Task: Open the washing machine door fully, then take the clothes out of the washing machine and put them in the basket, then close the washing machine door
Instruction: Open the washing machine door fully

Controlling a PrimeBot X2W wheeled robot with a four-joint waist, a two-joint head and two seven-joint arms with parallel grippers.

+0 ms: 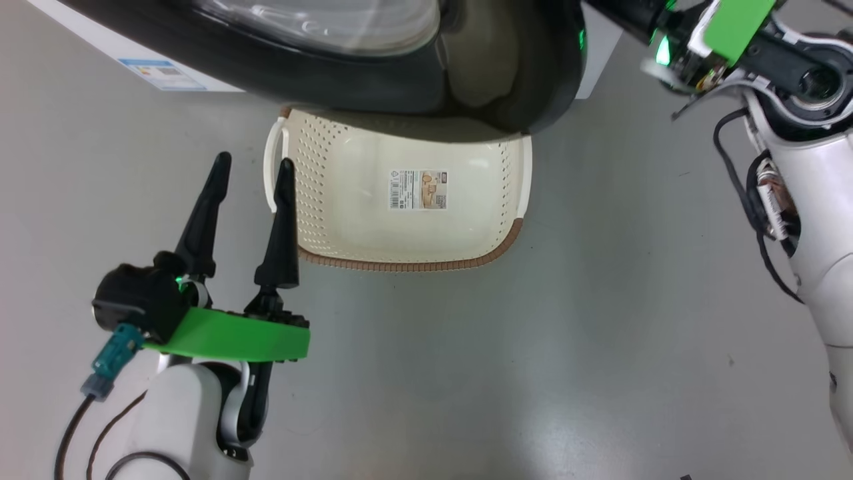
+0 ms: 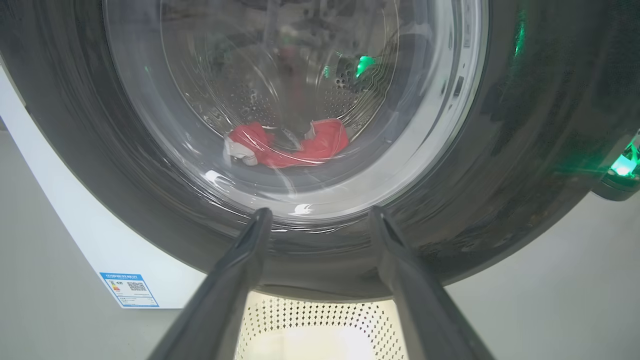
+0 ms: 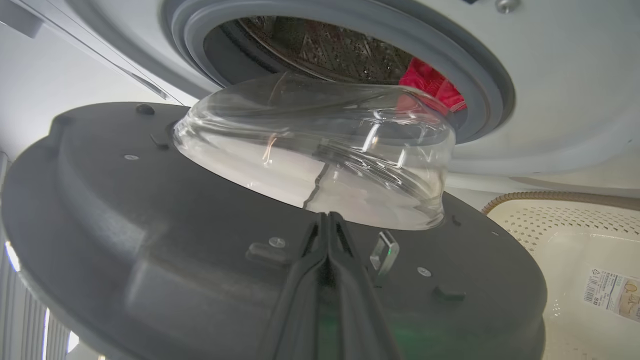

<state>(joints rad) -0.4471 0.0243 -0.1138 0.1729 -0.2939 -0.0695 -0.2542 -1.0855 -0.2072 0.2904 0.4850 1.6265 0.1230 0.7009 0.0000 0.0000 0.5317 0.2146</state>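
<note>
The washing machine door (image 1: pixel 333 73) stands partly open, its black rim and glass bowl hanging over the far side of the basket (image 1: pixel 313 200). My left gripper (image 1: pixel 252 167) is open by the basket's left handle, nothing between its fingers. In the left wrist view that gripper (image 2: pixel 320 212) faces the door (image 2: pixel 525 150), and the red clothes (image 2: pixel 290 145) show through the glass. My right gripper (image 3: pixel 327 216) is shut, its tips at the door's grey inner face (image 3: pixel 150 225) below the glass bowl. Behind it lie the washing machine (image 3: pixel 550 75), its rubber ring (image 3: pixel 480 75) and the clothes (image 3: pixel 430 85) in the drum.
The machine's white front carries a blue sticker (image 1: pixel 163 73) at the lower left corner. My right arm (image 1: pixel 813 200) with loose cables reaches in from the upper right. Grey floor (image 1: pixel 600 333) lies around the basket (image 3: pixel 550 225).
</note>
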